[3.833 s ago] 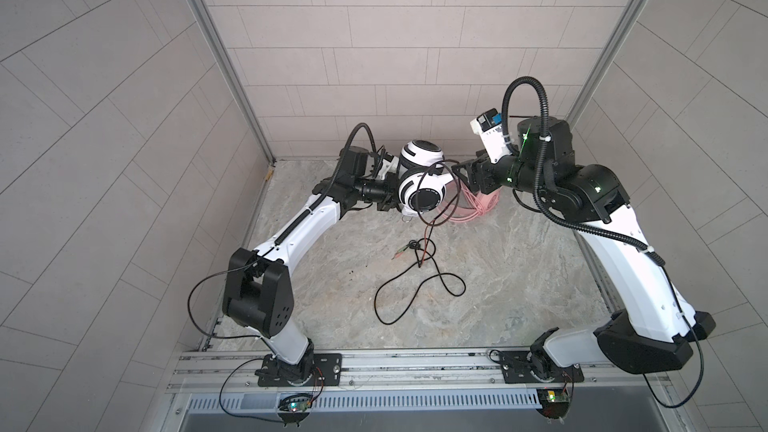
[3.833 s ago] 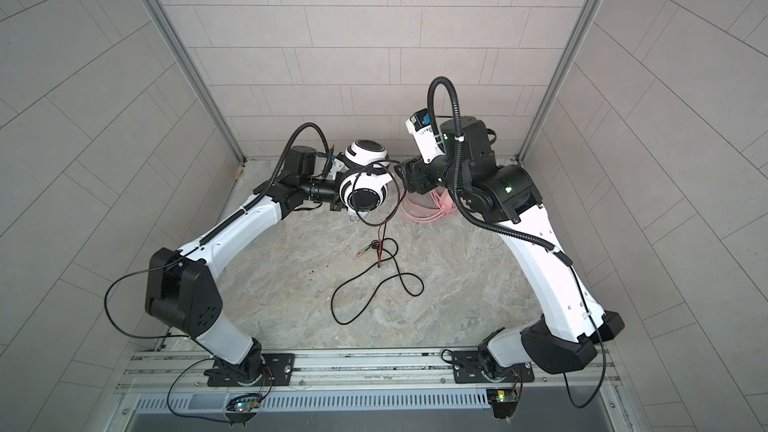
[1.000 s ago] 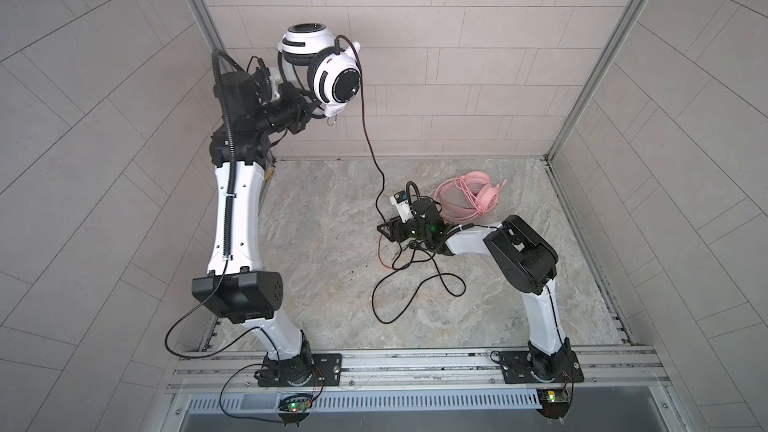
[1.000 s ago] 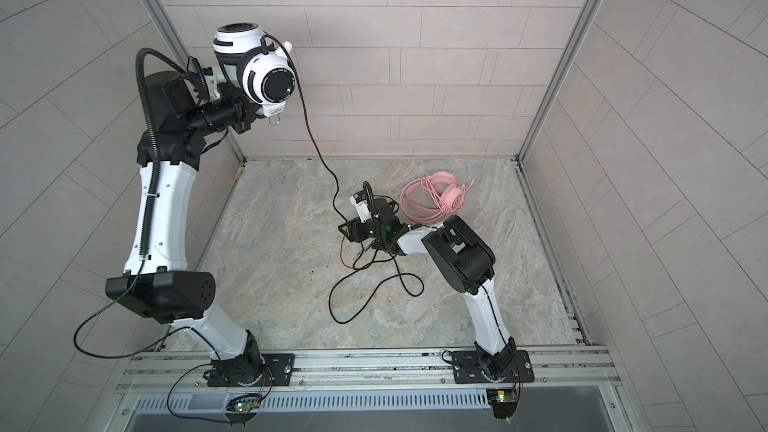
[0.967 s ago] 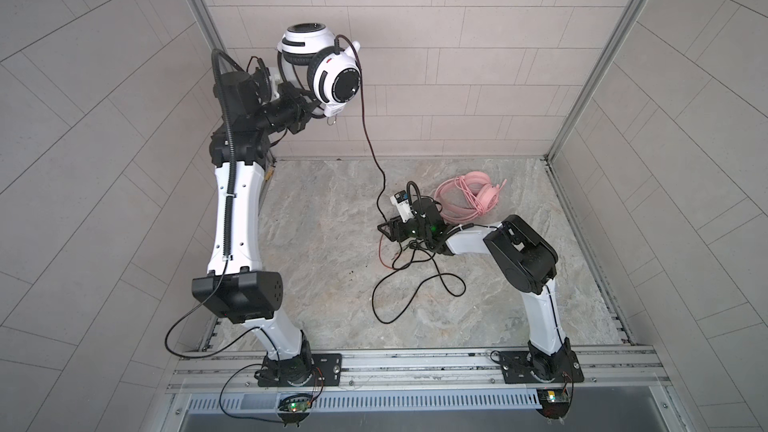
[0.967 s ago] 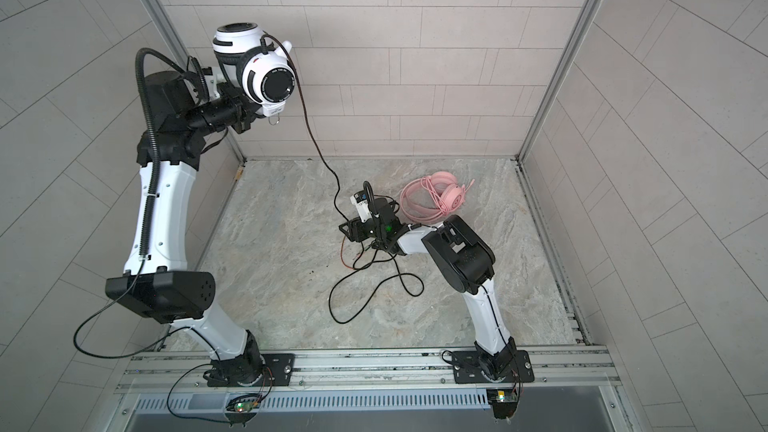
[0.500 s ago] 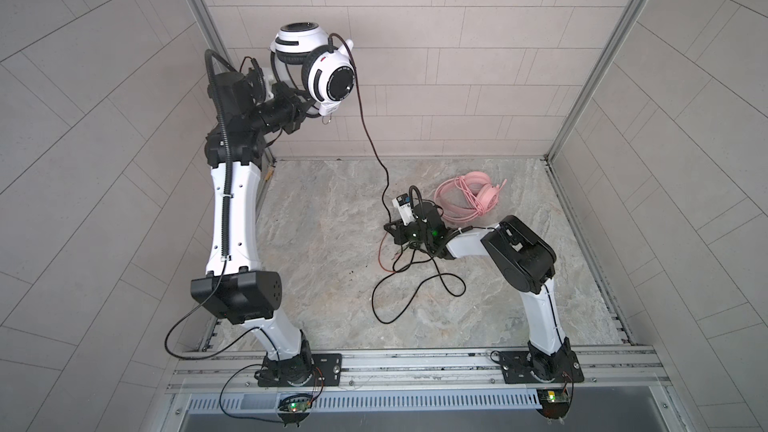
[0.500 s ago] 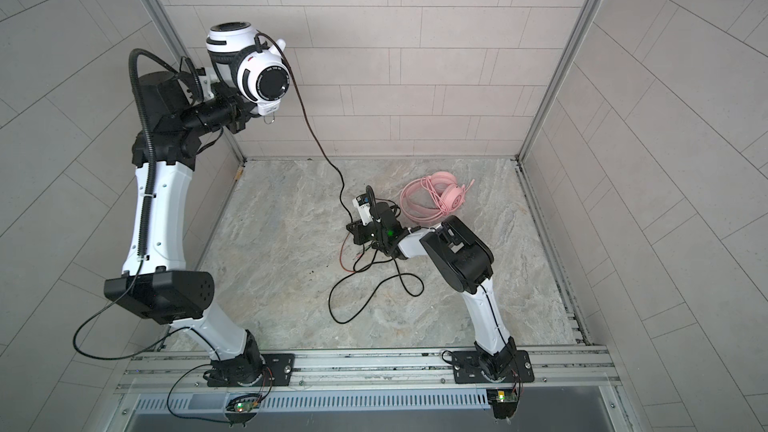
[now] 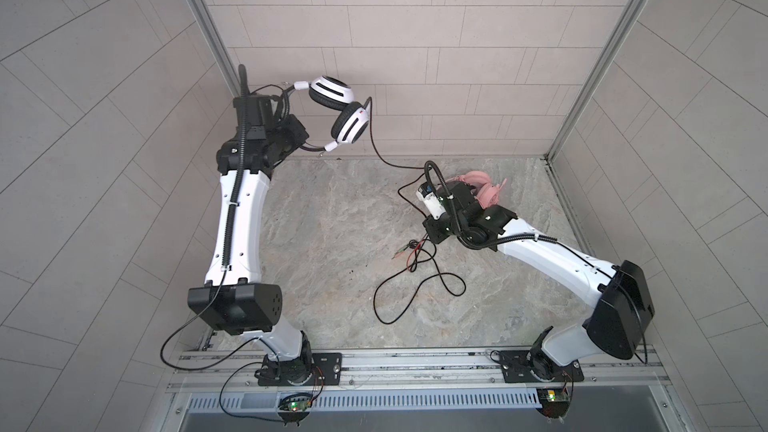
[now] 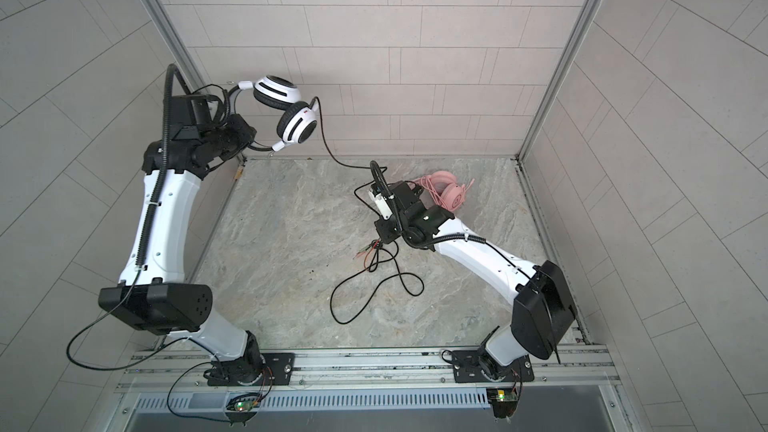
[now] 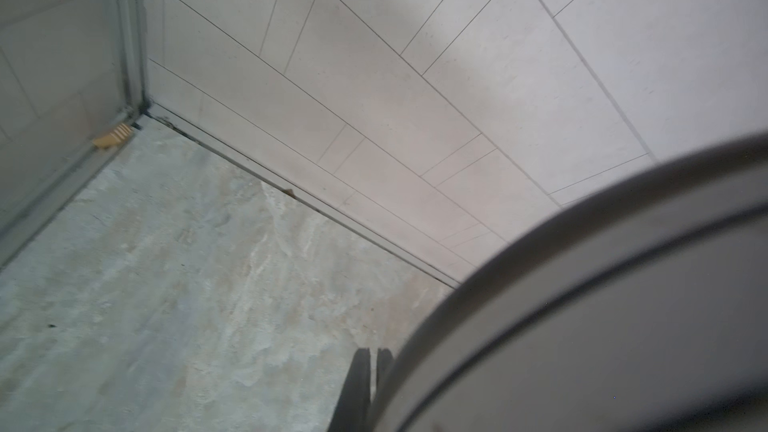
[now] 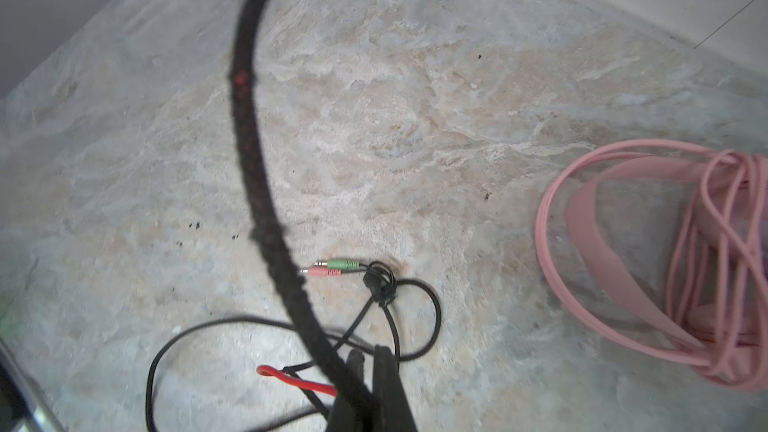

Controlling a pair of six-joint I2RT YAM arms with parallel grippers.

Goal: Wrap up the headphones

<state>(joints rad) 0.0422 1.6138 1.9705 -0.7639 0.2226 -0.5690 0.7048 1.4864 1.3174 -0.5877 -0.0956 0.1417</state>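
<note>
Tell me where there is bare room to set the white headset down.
Free: the left stretch of the table, between the left arm and the black cable loops. Crowded: those loops and the pink headset by the right arm.

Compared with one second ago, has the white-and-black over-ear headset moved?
Yes. The headset now sits lower against the tiled back wall, nearer the marbled tabletop.

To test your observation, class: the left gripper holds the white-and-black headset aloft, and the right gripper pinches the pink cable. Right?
No: the right wrist view shows the right gripper pinching the black cable instead. The rest stands.
</note>
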